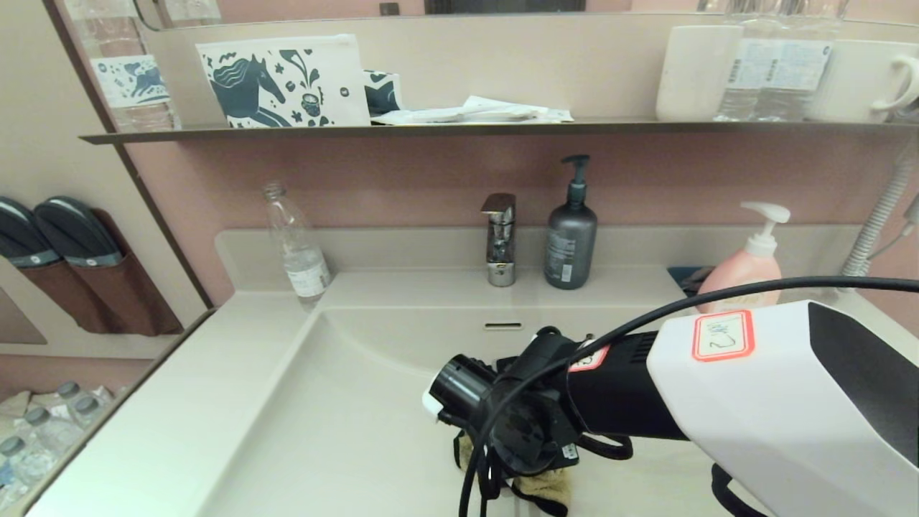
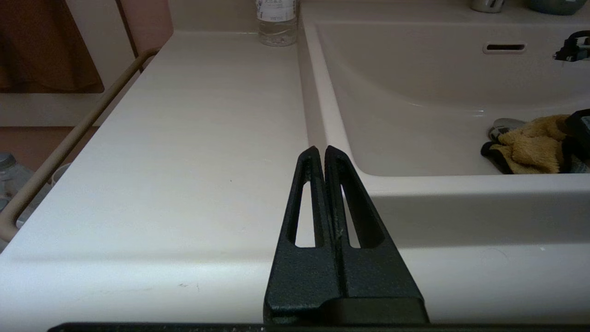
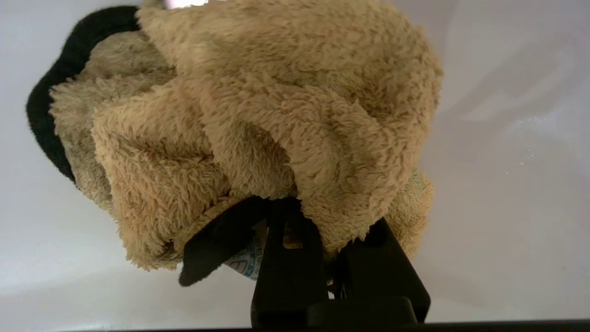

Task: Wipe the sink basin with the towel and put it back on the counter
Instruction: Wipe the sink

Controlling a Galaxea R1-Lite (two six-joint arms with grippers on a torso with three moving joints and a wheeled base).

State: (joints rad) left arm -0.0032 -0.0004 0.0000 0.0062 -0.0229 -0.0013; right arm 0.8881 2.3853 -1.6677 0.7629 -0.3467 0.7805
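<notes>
The mustard-yellow towel (image 3: 258, 115) with dark edging is bunched up, and my right gripper (image 3: 322, 221) is shut on its lower folds, the fingertips buried in the cloth. In the head view my right arm (image 1: 718, 388) reaches down into the cream sink basin (image 1: 344, 402), and the towel (image 1: 549, 488) shows under the wrist on the basin floor. The left wrist view has the towel (image 2: 530, 145) lying against the chrome drain plug (image 2: 504, 124). My left gripper (image 2: 321, 150) is shut and empty, parked over the counter (image 2: 184, 161) left of the basin.
At the back of the counter stand a chrome faucet (image 1: 500, 240), a dark grey pump bottle (image 1: 571, 233), a pink soap bottle (image 1: 747, 266) and a clear water bottle (image 1: 298, 248). A dark shelf (image 1: 459, 129) runs above. A rail (image 2: 69, 143) lines the counter's left edge.
</notes>
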